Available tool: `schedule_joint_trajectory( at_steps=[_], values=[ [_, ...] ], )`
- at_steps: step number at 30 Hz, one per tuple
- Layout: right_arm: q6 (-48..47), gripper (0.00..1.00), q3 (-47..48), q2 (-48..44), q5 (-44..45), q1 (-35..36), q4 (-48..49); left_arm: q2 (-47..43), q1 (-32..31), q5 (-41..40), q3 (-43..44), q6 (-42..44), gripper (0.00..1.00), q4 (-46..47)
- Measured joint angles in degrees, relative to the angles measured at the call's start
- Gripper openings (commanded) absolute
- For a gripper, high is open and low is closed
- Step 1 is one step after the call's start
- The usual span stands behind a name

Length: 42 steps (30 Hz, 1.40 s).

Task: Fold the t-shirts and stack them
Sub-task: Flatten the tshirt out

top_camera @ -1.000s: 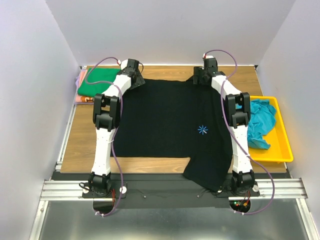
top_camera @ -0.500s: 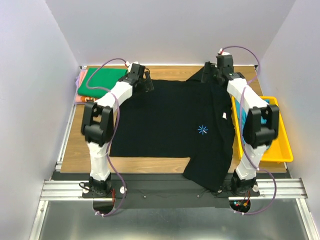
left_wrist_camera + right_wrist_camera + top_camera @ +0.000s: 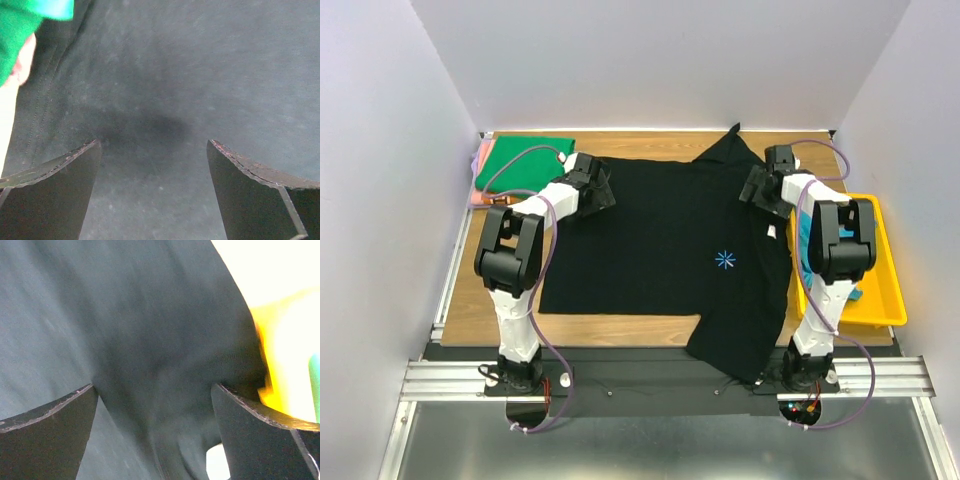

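Note:
The black t-shirt (image 3: 660,240) lies spread over the table, its blue star mark at mid right; a flap hangs over the near edge. My left gripper (image 3: 601,188) is open, low over the shirt's far left part, with only black cloth (image 3: 165,100) between its fingers. My right gripper (image 3: 756,190) is open over the shirt's far right edge, where the cloth (image 3: 150,340) is rumpled. The bright green t-shirt (image 3: 523,160) lies folded at far left on the orange-pink one (image 3: 480,194). The teal-blue t-shirt (image 3: 798,225) is mostly hidden behind my right arm.
The yellow tray (image 3: 880,300) stands at the table's right edge, right beside my right arm; it also shows in the right wrist view (image 3: 290,340). Grey walls close in the left, far and right sides. A metal rail runs along the near edge.
Both grippers have drawn back toward me from the far edge and stayed about as low over the black shirt. A point of the shirt's far right corner now lies uncovered.

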Motion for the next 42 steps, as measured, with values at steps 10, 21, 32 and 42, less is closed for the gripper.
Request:
schedule_joint_trajectory(
  at_steps=[10,21,32,42],
  values=[
    [-1.1,1.0,13.0,9.9,3.2,-0.7,0.7,2.0,4.2,-0.5,-0.8,-0.9,0.98,1.9],
    [-4.5,1.0,16.2,11.4,0.7,-0.9,0.1,2.4,4.8,1.1,0.0,-0.4,0.98,2.3],
    [-3.6,1.0,-1.0,-18.5,-4.4,3.7,0.9,-23.8,2.5,-1.5,-15.3,-6.1,0.98,-3.1],
    [2.8,1.0,-22.8,-33.0,-4.3,8.8,2.7,-58.0,2.9,-2.8,-50.0,-27.6,0.99,-16.5]
  ],
)
